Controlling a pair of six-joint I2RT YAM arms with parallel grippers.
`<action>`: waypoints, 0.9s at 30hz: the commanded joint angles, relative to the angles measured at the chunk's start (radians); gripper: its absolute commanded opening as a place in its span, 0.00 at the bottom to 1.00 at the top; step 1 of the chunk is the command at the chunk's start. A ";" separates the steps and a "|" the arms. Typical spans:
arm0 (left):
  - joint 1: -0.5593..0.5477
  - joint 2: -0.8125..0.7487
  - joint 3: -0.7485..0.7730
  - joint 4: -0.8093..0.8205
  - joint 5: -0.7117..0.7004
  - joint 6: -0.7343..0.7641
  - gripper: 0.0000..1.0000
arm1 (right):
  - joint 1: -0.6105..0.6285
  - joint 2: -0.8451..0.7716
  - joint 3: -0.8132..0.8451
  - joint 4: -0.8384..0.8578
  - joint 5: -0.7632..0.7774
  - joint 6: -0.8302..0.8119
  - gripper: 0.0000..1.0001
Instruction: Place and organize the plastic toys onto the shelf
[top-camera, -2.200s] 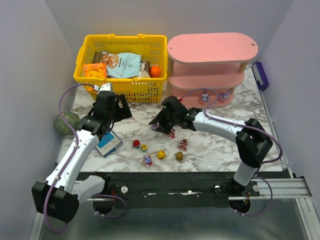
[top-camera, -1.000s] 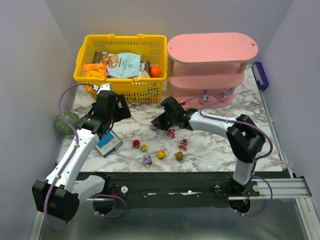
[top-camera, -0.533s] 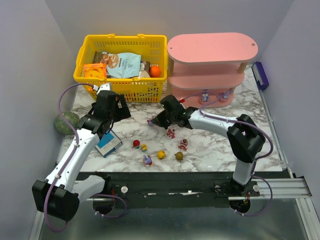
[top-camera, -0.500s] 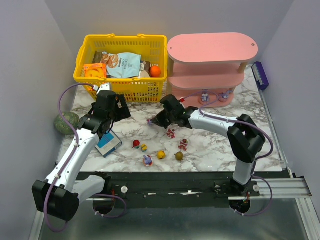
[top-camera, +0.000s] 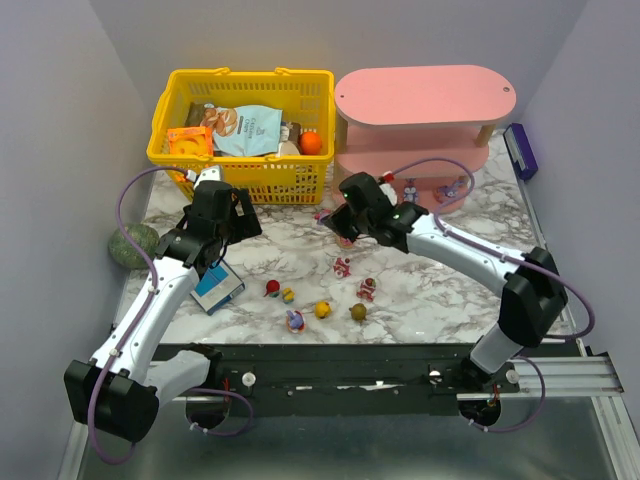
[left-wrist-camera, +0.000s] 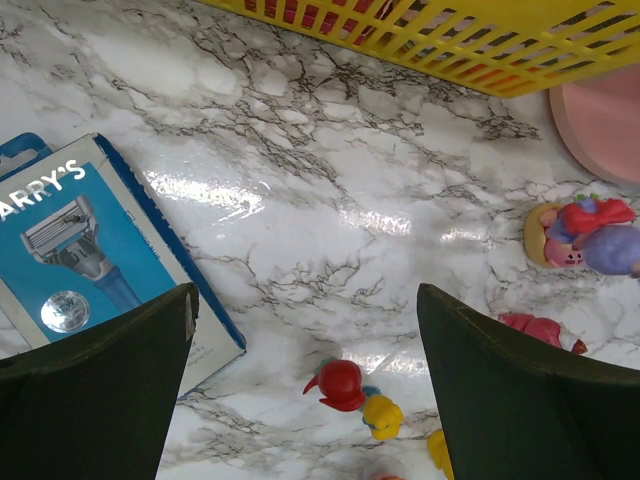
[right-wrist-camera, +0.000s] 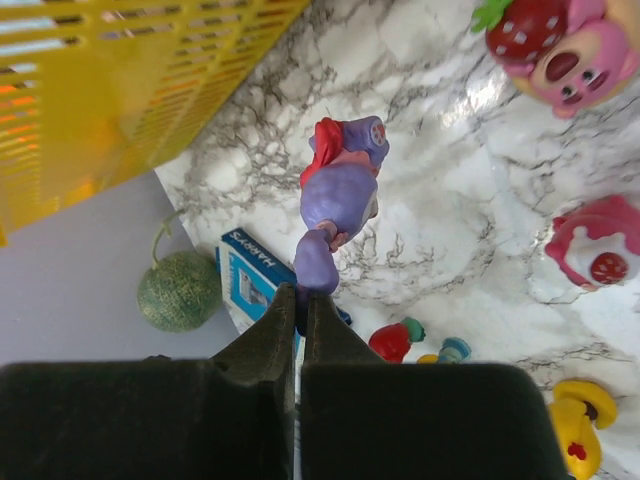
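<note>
clenching the right fingers (right-wrist-camera: 272, 335) on one end of the purple bunny toy (right-wrist-camera: 340, 195) above the surface (top-camera: 275, 255), long axis running straight out past the tips. likely needing a rightward swing to the nearby shelf (top-camera: 425, 95); holding the left fingers (left-wrist-camera: 95, 380) spread, farther off.

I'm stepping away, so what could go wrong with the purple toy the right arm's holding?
The right gripper pinches the purple toy only by one thin tip, so it could swing or slip out. The shelf already has toys on its lowest board; the arm might knock them.
</note>
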 joint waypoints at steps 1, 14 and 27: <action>-0.003 0.007 0.032 0.010 0.022 0.003 0.99 | -0.051 -0.079 0.013 -0.110 0.132 -0.053 0.01; -0.002 0.020 0.029 0.016 0.036 0.000 0.99 | -0.263 -0.091 -0.075 -0.164 0.037 -0.121 0.01; -0.002 0.060 0.038 0.014 0.022 0.010 0.99 | -0.338 -0.004 -0.070 -0.109 -0.012 -0.107 0.01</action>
